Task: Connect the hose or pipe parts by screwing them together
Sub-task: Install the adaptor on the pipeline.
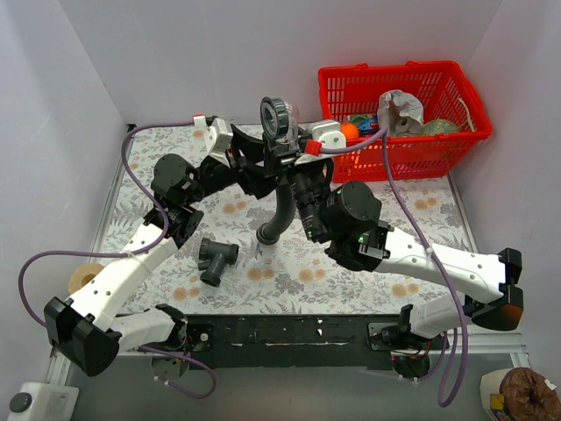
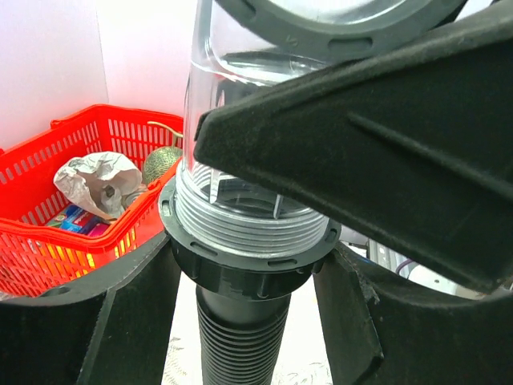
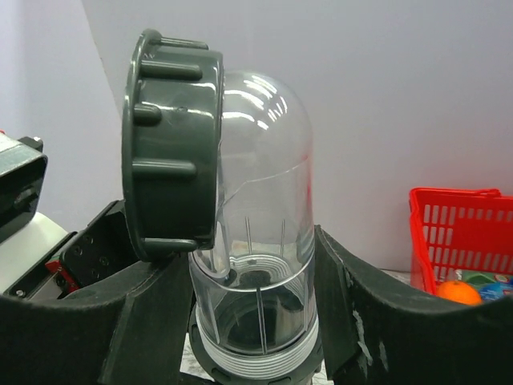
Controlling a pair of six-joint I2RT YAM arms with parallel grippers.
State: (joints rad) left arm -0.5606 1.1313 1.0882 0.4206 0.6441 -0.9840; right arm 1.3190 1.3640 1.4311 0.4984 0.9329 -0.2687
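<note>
Up above the middle of the worktop (image 1: 289, 279), my two tools meet around one assembly: a clear elbow (image 3: 264, 200) on top and the black ribbed hose (image 1: 282, 206) hanging below it. My left tool (image 2: 250, 269) is a little over half open on the hose's smooth black collar (image 2: 248, 277), with one finger (image 2: 96, 329) pressed against each side of it. The ribbed part of the hose drops straight down between those fingers. The elbow's grey threaded end sits in the top of that collar, with several turns of thread showing above the rim. My right tool (image 3: 255, 265) stands wider and grips the clear elbow just above that joint, its fingers (image 3: 377, 321) touching the clear wall on both sides. In the left wrist view one of the right tool's fingers crosses in front of the elbow's upper part. The elbow's other opening carries a dark grey ribbed ring (image 3: 172, 144) that faces sideways, above my right tool's fingers. From above, the hose curves down and to the left from the tools, and its free end hangs close over the flowered cloth; I cannot tell whether it touches. The grey T-piece (image 1: 215, 259) lies on the worktop to the left of that free end, apart from the hose and from both tools. A red basket (image 1: 394, 67) stands at the far right corner.
</note>
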